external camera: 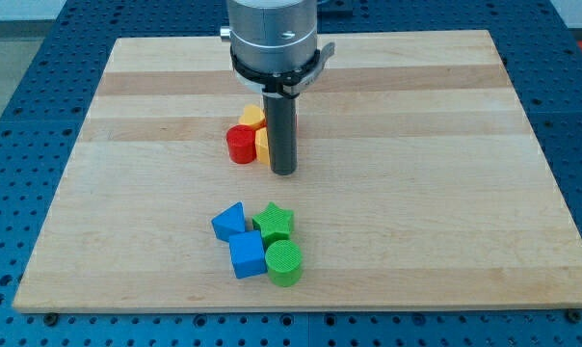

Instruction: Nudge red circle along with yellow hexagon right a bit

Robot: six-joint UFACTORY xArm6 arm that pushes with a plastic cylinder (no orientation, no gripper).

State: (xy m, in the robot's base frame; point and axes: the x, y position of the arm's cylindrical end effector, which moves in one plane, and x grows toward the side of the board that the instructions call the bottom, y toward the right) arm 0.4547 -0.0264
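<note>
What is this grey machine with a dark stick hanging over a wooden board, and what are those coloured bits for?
That is the end of my robot arm. I have no hand, just a straight dark rod; my tip slides along the light wooden board and pushes things. There is one picture, from a camera looking down at the board. By my tip, on its left in the view, sit a red round block and yellow blocks, partly hidden behind the rod. Nearer the view's bottom are a blue angular block, a blue cube, a green star and a green cylinder. Nothing is held; I only push.
</note>
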